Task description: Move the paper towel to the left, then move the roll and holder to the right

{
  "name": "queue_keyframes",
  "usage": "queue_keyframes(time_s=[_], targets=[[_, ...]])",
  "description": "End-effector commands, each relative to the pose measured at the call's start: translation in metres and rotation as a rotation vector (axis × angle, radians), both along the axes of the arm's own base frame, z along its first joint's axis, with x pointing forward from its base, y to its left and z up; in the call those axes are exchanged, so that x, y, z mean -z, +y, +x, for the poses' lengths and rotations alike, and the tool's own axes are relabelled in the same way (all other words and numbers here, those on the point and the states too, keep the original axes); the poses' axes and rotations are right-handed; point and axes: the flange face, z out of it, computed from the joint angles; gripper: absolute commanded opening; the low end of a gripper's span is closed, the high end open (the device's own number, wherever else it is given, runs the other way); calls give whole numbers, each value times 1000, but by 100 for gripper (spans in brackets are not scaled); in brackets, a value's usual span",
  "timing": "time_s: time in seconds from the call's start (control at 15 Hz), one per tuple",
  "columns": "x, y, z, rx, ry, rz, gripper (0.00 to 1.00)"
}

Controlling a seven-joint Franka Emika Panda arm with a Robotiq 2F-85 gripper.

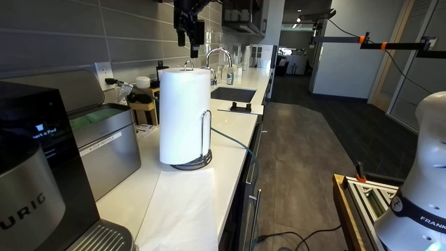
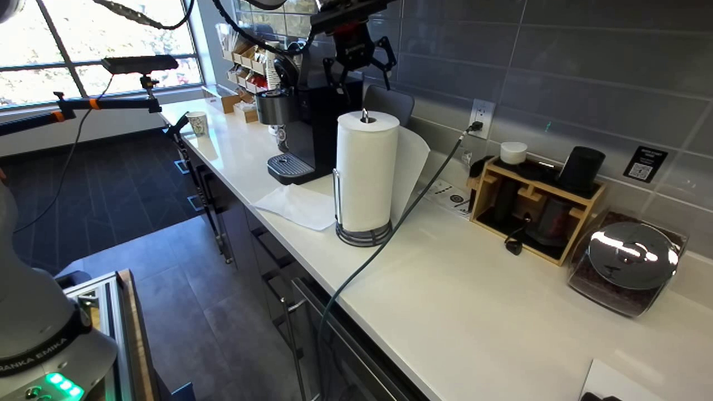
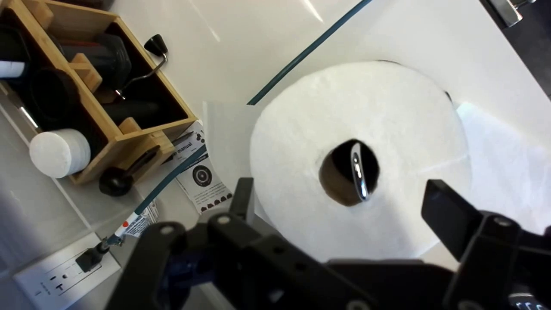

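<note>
Black two-fingered gripper (image 2: pixel 364 83) spread, holding nothing, above tall white paper roll on dark wire holder (image 2: pixel 365 172). Thin, flat white paper towel (image 2: pixel 303 206) lies left of it in an exterior view. Likely step: centre over shiny metal top loop (image 3: pixel 358 170), lower straight, pinch, shift right; dark-teal cable (image 3: pixel 301 56) could snag. Wrist view: loop within roll's hole, height untellable; both exterior views: gripper just above, not touching.

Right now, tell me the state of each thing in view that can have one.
Gripper: open, holding nothing.
Roll and holder: standing upright, tail end hanging free.
Paper towel: lying spread out.
Coffee maker: screen lit.
Recycle bin: open.
Green cord: plugged into the wall outlet.
Clear jar: closed.
Patterned cup: standing upright.
</note>
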Motion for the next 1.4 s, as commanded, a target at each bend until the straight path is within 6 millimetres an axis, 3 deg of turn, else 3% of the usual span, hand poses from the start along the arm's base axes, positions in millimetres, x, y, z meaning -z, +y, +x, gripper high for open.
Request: queue_keyframes(time_s=[0.0,0.6,0.73,1.33], targets=[[0,1,-1,-27,10,6,100],[34,-21,11,-64,100,70,100],[37,-20,13,-55,106,74,74],[16,-9,11,-65,83,83,5]])
